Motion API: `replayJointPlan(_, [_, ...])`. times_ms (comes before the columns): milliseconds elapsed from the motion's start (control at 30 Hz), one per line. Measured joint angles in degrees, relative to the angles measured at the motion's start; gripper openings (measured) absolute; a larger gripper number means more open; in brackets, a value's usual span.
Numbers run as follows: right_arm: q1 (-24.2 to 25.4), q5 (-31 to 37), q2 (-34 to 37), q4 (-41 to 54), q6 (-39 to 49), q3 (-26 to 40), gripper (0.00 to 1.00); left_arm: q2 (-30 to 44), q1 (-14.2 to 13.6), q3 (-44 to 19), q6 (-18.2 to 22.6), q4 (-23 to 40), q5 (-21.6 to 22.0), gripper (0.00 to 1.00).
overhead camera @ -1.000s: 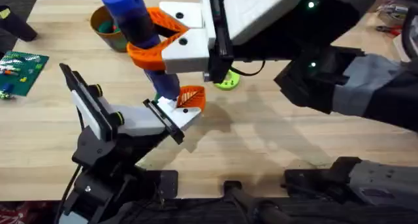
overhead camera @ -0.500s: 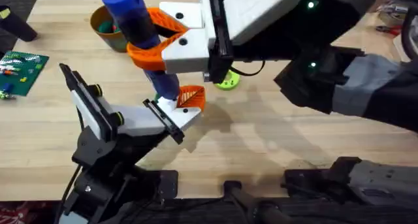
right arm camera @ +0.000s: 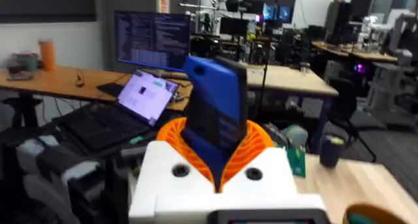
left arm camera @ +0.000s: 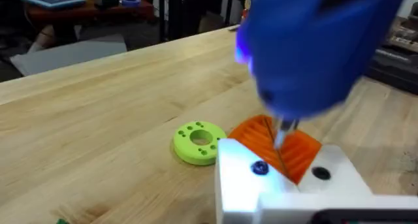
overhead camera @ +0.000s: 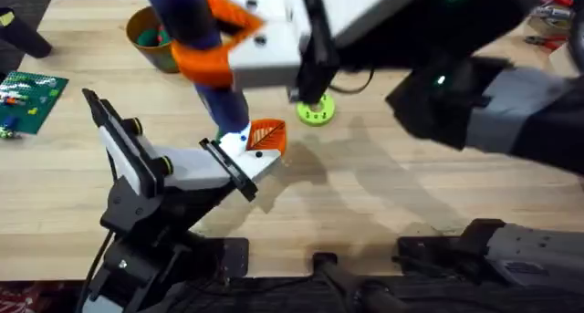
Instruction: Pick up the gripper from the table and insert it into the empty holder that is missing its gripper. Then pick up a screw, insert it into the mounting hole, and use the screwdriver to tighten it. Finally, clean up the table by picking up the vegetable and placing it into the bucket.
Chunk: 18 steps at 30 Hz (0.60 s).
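Note:
My right gripper [overhead camera: 208, 56] reaches across from the right, its orange jaws shut on the blue screwdriver [overhead camera: 187, 21]. The screwdriver slants down, and its metal tip [left arm camera: 285, 126] is held above the white holder [overhead camera: 214, 170] on my left arm. The orange ribbed gripper [overhead camera: 266, 137] sits in that holder and rises from the white block [left arm camera: 287, 185] in the left wrist view. Two dark round spots mark the block's face; I cannot tell screw from hole. The right wrist view has the screwdriver [right arm camera: 215, 113] between orange pads [right arm camera: 255, 145]. The vegetable is mostly hidden behind the screwdriver.
The ochre bucket [overhead camera: 144, 32] stands at the far left of the table [overhead camera: 383, 194]. A lime-green ring with holes [overhead camera: 316, 111] lies just beyond the holder. A green board [overhead camera: 29, 96] lies at the left edge. Bare wood spreads to the right.
My right gripper has lifted and shifted toward the far side with the screwdriver, which now leans more steeply. The holder and the orange gripper have stayed put.

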<state>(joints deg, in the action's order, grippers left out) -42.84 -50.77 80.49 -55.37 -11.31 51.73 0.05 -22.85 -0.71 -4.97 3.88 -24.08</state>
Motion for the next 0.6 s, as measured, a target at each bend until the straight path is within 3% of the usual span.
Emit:
replayJointPlan(233, [2.2,-2.1,-1.4,11.0,-2.0,11.5,0.036,0.0,0.0,0.0,0.0,0.0,-0.1,0.011])
replayJointPlan(467, [2.6,-4.1,-1.8,17.8,0.6,13.2,0.036,0.0,0.0,0.0,0.0,0.0,-0.1,0.011])
replayJointPlan(600, [4.7,-5.8,-1.7,37.7,5.9,16.6,0.036,0.0,0.0,0.0,0.0,0.0,-0.1,0.011])
